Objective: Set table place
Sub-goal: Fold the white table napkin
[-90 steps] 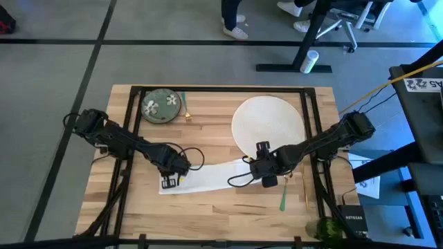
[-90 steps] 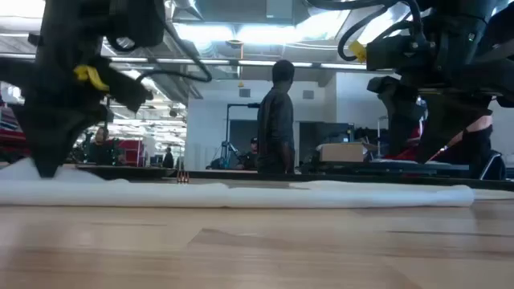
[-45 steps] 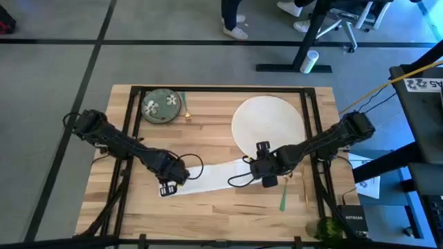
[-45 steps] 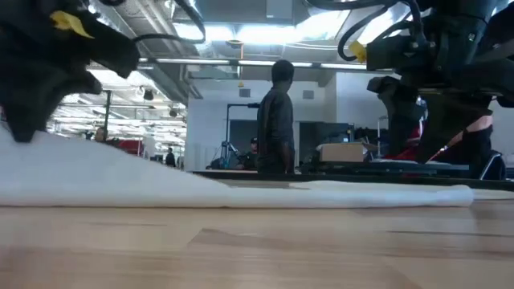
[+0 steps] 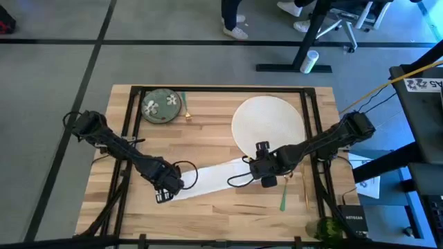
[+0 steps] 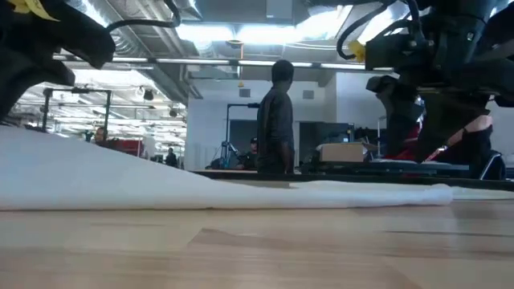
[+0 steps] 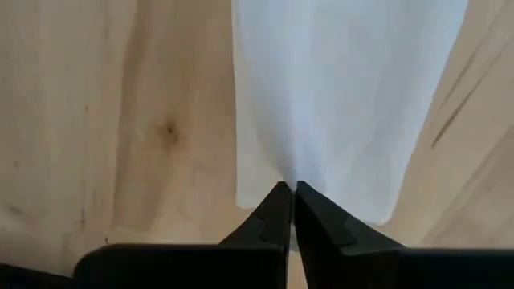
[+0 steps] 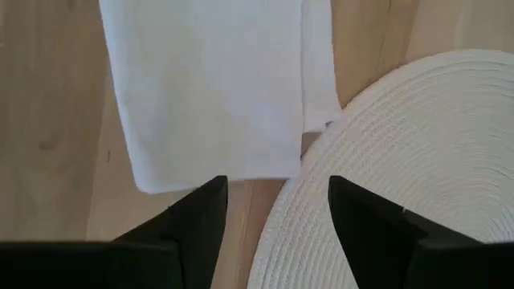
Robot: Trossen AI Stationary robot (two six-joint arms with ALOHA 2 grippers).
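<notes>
Across the light butcher-block tabletop (image 5: 214, 214) the place setting looks only partly laid, as I judge it. A large round white placemat (image 5: 268, 126) lies right of centre toward the far edge, and the white napkin (image 5: 214, 177) stretches in a long strip from the placemat's near-left rim toward the left. The left gripper (image 7: 287, 193) is pinched tight on the napkin's left end, its fingers pressed together with cloth between them, and the low view shows that end lifted off the wood while the rest lies flat. The right gripper (image 8: 277, 209) hangs spread apart and holding nothing above the napkin's other end, right where it meets the placemat. What remains seems considerable: the small green flowered dish (image 5: 161, 106) sits off at the far left corner with a gold utensil (image 5: 186, 107) just beside it, a green-handled piece (image 5: 283, 199) and a thin gold one (image 5: 306, 190) lie near the right frame bar, and a green tumbler (image 5: 325, 228) stands at the near right corner, none of them arranged around the placemat. Black frame bars (image 5: 131, 114) cross the tabletop. Beyond it is a grey floor with dark lines, and the low view shows a workshop with bright ceiling lights where a person (image 6: 277, 120) stands.
</notes>
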